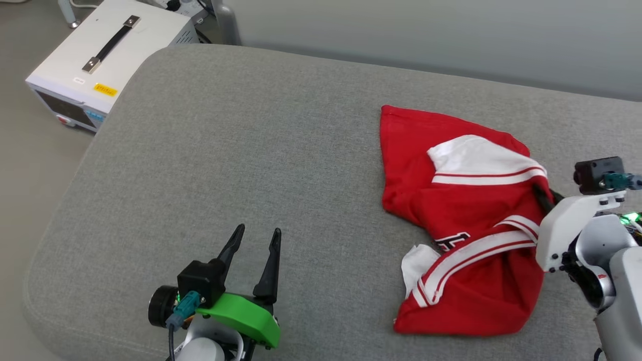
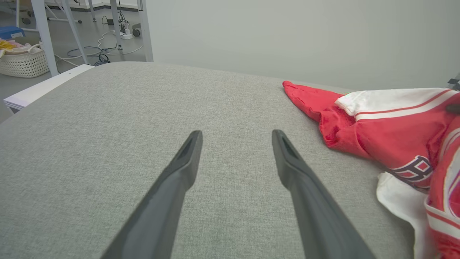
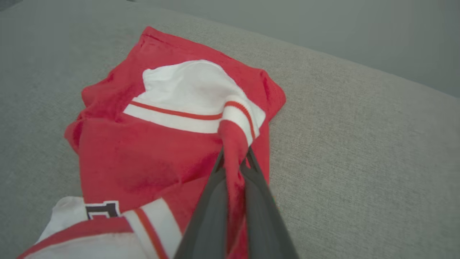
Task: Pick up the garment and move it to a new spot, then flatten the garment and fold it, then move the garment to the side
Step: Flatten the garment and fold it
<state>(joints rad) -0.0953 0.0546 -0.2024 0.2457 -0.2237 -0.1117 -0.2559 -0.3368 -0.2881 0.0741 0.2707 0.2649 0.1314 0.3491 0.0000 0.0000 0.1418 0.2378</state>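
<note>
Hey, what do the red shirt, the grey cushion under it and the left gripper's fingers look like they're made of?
Garment: soft matte knit, probably jersey; it drapes and bunches in loose folds. Grey cushion: woven upholstery fabric, matte, with a fine flecked weave; rounded edges suggest padding. Fingers of the left gripper: dark, matte, rigid-looking, likely moulded plastic, though unsure.

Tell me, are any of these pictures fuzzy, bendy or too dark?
Head view: sharp, with soft even light and no hard shadows. Left wrist view: the wide lens bends the edge of the grey cushion, and the fingers of the left pincer go soft up close. Right wrist view: dimmer and a bit fuzzy, most around the right pincer pinching the shirt.
</note>
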